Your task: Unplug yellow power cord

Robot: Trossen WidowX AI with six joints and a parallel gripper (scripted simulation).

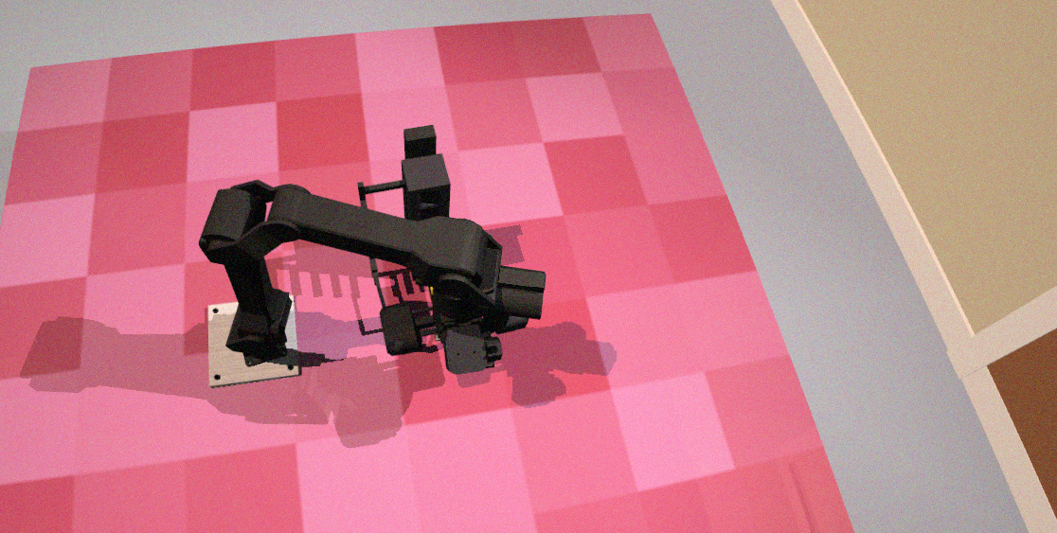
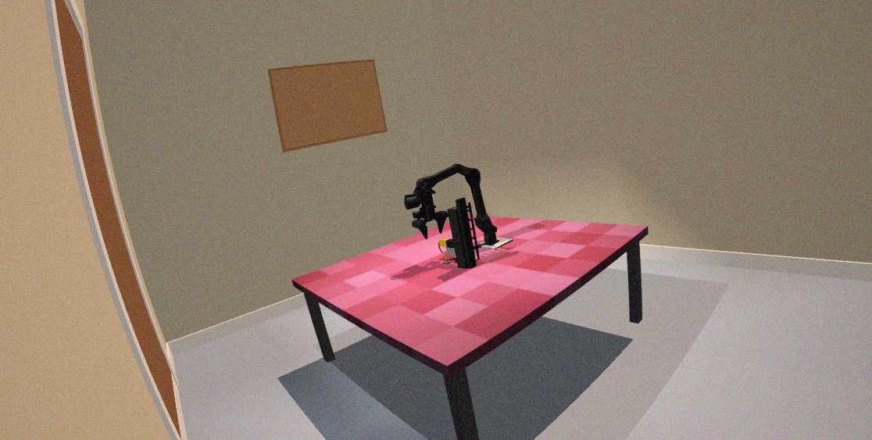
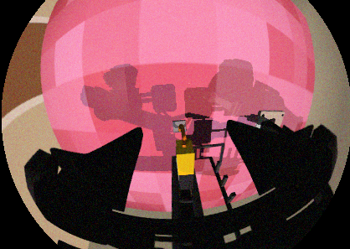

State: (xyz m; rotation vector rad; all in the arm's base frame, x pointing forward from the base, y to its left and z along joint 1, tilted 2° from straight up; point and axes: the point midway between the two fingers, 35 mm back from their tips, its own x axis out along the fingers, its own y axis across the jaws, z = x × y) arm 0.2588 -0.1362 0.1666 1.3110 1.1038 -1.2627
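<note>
The yellow plug point(image 3: 185, 163) point(image 2: 443, 243) is at the side of the tall black upright body point(image 1: 425, 176) point(image 2: 463, 239), which seems to be the power strip. A dark piece point(image 3: 186, 182) lies between plug and body; I cannot tell whether the plug is seated. Only a speck of yellow shows in the top view. The orange cord point(image 3: 182, 132) point(image 2: 439, 252) runs down from the plug to a small grey plate point(image 2: 447, 262) on the table. My gripper point(image 3: 185, 127) point(image 2: 433, 234) is wide open and empty, above the plug, with its fingers apart on either side in the wrist view.
A thin black ladder-like frame point(image 1: 363, 193) point(image 2: 473, 241) point(image 3: 223, 153) stands beside the black body on the arm-base side. The arm's pale base plate point(image 1: 220, 345) point(image 2: 503, 244) point(image 3: 273, 116) is on the pink checkered table point(image 1: 687, 426) point(image 2: 444, 334). The forearm passes over the frame in the top view.
</note>
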